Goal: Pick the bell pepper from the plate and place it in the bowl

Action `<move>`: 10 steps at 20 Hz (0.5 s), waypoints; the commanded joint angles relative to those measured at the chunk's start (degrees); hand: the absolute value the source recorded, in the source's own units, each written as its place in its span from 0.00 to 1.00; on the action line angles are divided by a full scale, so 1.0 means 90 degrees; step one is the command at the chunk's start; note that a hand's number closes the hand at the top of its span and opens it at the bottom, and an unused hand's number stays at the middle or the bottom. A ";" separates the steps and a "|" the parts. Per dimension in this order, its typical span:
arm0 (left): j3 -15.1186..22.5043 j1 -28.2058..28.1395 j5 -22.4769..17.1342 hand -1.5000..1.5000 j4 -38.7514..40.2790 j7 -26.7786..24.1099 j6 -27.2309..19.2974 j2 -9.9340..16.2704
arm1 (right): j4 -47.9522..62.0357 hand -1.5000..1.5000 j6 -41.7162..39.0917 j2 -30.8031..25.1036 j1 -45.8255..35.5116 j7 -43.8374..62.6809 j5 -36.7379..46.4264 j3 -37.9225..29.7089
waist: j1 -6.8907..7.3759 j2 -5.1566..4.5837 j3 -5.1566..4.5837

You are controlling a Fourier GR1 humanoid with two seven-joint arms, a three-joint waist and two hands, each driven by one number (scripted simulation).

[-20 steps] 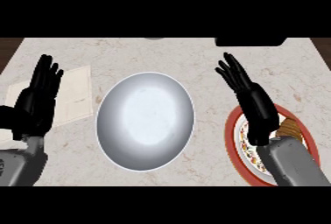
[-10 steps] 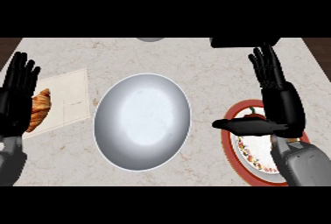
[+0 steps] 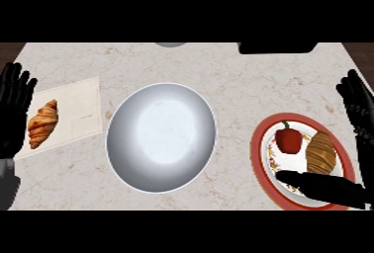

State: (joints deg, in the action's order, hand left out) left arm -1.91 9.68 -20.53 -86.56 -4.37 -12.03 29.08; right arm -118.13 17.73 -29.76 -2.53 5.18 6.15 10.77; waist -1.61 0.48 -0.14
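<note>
Because the bell pepper lies on the left half of the red-rimmed plate, the right hand is plainly the nearer one, and the coming move turns on that. The pepper sits to the left of that hand and a little lower in the view, between the hand and the bowl. The right hand shows at the view's right edge with fingers straight and spread, holding nothing, and its thumb stretches leftward across the lower part of the plate, just below the pepper but apart from it. The pepper stands with its long axis running up and down the view, stem end toward the far side of the counter. A brown pastry lies just to its right, so a closing grasp probably has to avoid catching it. The left hand rests open at the view's left edge, well apart from the plate, beside a croissant.
</note>
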 commanded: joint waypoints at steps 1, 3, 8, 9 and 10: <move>-0.0148 0.0073 -0.0042 0.50 0.0114 -0.0001 0.0172 0.0128 | -0.0922 0.00 -0.0365 -0.0978 0.0402 0.1437 0.0250 -0.0551 | -0.0051 -0.0003 -0.0004; -0.0197 -0.0001 -0.0086 0.50 -0.0193 0.0303 0.0094 0.0233 | -0.1370 0.00 -0.0916 -0.1525 0.0623 0.2048 -0.0220 -0.0999 | -0.0044 0.0024 0.0003; -0.0045 0.0024 -0.0004 0.50 0.0074 0.0033 0.0118 -0.0071 | -0.1383 0.00 -0.2407 -0.2786 0.0643 0.2969 -0.1025 -0.1355 | 0.0013 -0.0017 -0.0005; -0.0138 0.0108 -0.0029 0.50 0.0144 -0.0049 0.0203 -0.0022 | -0.1527 0.00 -0.2569 -0.2857 0.0730 0.3146 -0.1346 -0.1575 | 0.0002 -0.0020 0.0001; -0.0107 0.0125 0.0054 0.50 0.0084 -0.0048 0.0140 -0.0022 | -0.1401 0.00 -0.2834 -0.3043 0.0664 0.3237 -0.1476 -0.1548 | 0.0058 -0.0031 0.0002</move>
State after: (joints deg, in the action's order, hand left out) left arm -2.66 10.41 -20.37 -85.72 -4.54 -11.02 28.90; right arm -129.41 -0.12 -50.84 2.83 28.52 -1.76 -0.42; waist -1.70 0.34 -0.16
